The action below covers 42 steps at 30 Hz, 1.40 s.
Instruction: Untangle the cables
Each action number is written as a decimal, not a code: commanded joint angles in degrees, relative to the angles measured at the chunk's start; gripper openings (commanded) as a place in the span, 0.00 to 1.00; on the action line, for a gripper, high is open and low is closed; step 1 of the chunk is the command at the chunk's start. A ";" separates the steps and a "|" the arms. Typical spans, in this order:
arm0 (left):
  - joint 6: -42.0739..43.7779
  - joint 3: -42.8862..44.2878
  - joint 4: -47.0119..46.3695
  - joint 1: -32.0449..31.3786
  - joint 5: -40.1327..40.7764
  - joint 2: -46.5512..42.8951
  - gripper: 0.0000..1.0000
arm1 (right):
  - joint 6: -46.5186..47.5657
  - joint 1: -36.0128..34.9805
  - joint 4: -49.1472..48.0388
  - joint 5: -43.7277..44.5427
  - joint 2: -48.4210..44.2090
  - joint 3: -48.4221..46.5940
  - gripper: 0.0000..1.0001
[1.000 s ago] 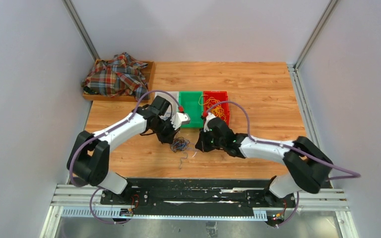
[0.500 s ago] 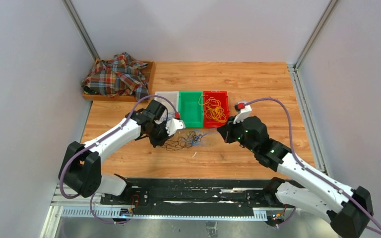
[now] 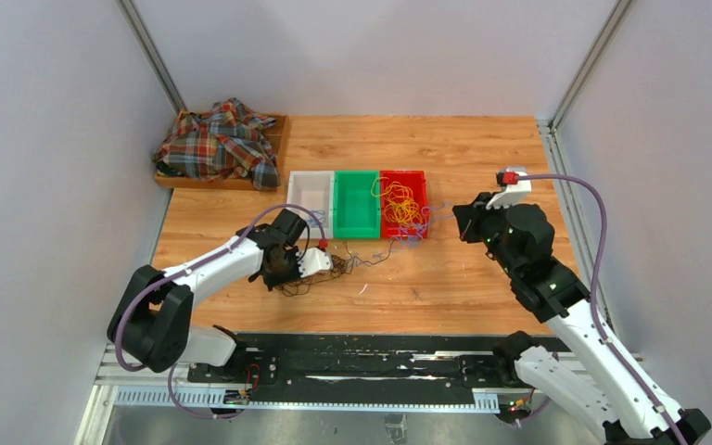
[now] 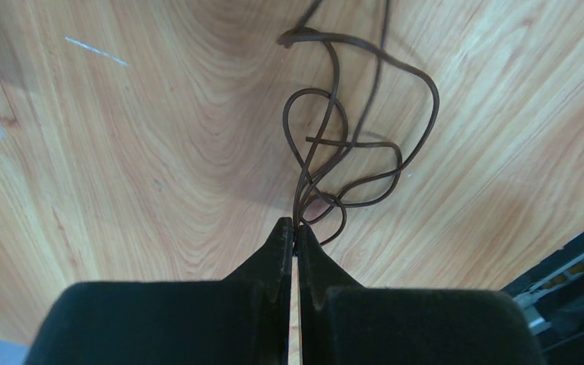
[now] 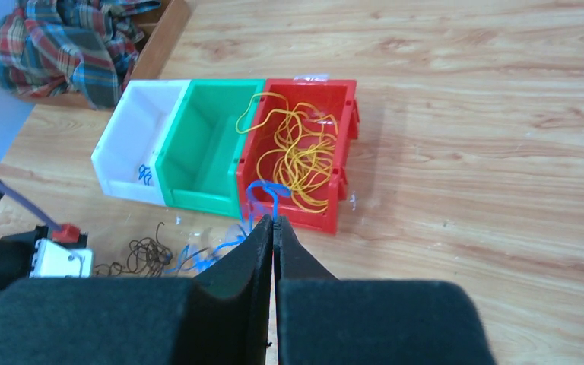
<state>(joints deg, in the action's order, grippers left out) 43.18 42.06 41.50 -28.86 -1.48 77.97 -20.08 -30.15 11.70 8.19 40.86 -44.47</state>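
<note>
While the left arm lies low and stretched across the tabletop, its wrist is bent down and the left gripper sits well to the near-left of the red bin, fingers closed tight on a dark brown cable
- rest of that cable lies in loose overlapping loops on the wood just past the fingertips
- right arm is raised with a high elbow, coming in from the red bin's right side, wrist tipped toward the bin
- right gripper hangs just off the red bin's near right corner, fingers pinched shut on a blue cable
- blue cable loops at that near corner, then runs leftward along the bin's near side into the dark tangle by the left gripper
- yellow cables are piled inside the red bin, one loop up on its left wall
- green bin touches the red bin's left side, and the white bin is next beyond it with a small blue cable inside
- plaid cloth is far-left of the red bin, well apart
</note>
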 commanded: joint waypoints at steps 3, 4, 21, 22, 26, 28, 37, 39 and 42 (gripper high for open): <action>5.59 -2.73 -2.56 -0.25 7.40 -3.38 0.01 | 2.55 2.79 3.27 3.02 -1.41 -4.35 0.01; 6.31 -3.22 -3.20 -0.23 8.30 -3.79 0.01 | 3.59 3.22 3.43 4.00 -1.78 -5.21 0.01; 17.25 -11.69 -11.87 -0.23 20.00 -5.45 0.01 | 14.09 11.42 6.12 18.68 1.10 -26.84 0.01; 17.12 -11.58 -11.86 -0.23 19.60 -5.88 0.01 | 13.87 11.56 6.11 15.00 1.41 -27.42 0.01; 16.91 -9.43 -10.08 -0.23 17.15 -7.61 0.01 | 14.03 11.69 6.26 20.45 2.63 -29.65 0.01; 18.20 -10.04 -10.96 -0.23 18.07 -8.36 0.01 | 15.36 12.50 5.66 24.02 2.80 -31.41 0.01; 15.91 -6.20 -7.12 -0.23 10.68 -11.77 0.01 | 5.49 13.14 3.75 -1.20 7.98 -33.79 0.00; 15.10 -4.25 -4.40 -0.23 7.58 -13.75 0.01 | 1.64 13.14 0.96 -7.85 10.51 -32.30 0.01; 15.41 -1.41 0.94 -0.24 2.26 -17.56 0.01 | -3.19 11.92 -3.73 -14.56 15.98 -30.37 0.01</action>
<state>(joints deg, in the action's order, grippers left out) 59.16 36.25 35.75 -28.86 9.02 65.32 -15.18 -18.24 13.39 7.25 50.30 -77.54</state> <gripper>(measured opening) 0.021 0.009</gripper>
